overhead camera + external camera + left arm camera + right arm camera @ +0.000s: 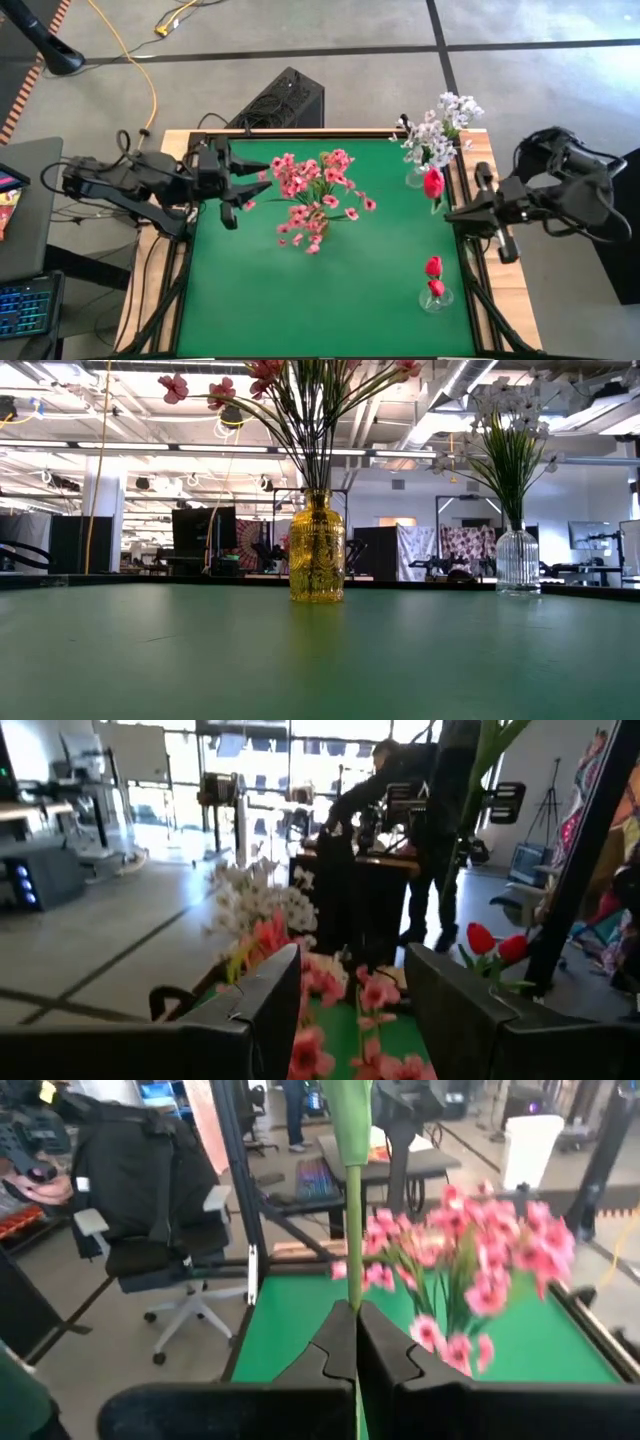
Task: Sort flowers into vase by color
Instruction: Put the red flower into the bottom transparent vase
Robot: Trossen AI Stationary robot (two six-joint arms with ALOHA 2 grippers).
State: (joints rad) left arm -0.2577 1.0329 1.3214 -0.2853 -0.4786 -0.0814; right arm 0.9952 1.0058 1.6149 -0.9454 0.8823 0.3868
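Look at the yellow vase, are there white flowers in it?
No, the yellow vase holds the pink flowers; the white flowers stand in the clear vase beside it.

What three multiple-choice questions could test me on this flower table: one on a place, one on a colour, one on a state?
1. Where does the vase of white flowers stand?
A. far right corner of the green mat
B. mat's centre
C. near left corner

2. What colour is the vase holding the pink flowers?
A. blue
B. yellow
C. black

3. What is the right gripper doing?
A. standing open, empty
B. shut on a red flower by its green stem
C. shut on a vase

Answers: 1 A, the high view shows it there. 2 B, the low view shows amber-yellow glass. 3 B, its wrist view shows the stem pinched.
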